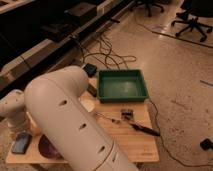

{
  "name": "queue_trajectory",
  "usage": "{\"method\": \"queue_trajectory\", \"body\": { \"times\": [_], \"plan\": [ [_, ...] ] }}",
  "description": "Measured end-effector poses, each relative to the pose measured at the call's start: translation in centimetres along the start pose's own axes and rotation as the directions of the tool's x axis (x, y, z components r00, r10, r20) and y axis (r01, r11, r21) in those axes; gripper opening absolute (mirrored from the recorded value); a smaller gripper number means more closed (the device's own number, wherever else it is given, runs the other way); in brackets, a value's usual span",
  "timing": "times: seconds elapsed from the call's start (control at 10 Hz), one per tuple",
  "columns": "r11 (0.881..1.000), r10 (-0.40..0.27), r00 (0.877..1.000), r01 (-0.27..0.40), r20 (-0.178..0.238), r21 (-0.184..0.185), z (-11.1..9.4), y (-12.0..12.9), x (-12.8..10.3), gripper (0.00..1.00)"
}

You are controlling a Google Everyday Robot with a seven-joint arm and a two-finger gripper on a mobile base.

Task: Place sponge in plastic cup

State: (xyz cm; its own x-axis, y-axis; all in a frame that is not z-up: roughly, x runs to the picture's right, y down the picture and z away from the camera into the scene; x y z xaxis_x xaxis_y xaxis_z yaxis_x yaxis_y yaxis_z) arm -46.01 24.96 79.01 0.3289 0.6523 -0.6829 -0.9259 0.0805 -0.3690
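Observation:
A blue sponge lies flat near the front left corner of the wooden table. Just right of it is a dark red round vessel, partly covered by my arm; I cannot tell if it is the plastic cup. A pale round object peeks out behind the arm. My big white arm link fills the middle of the view, with another white joint above the sponge. My gripper is hidden behind the arm.
A green tray stands at the table's back right. A small dark object and a dark pen-like tool lie at the right. Cables run over the floor behind; office chairs stand far back.

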Motion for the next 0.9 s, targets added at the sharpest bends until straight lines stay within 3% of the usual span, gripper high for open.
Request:
{"method": "queue_trajectory", "body": {
  "times": [0.2, 0.4, 0.9],
  "plan": [
    [1.000, 0.003, 1.000, -0.003, -0.004, -0.002, 0.06, -0.16, -0.04, 0.22],
    [0.999, 0.008, 1.000, -0.008, -0.008, -0.032, 0.10, -0.52, -0.13, 0.02],
    [1.000, -0.001, 1.000, 0.001, -0.008, -0.030, 0.05, -0.45, -0.02, 0.00]
  ]
}}
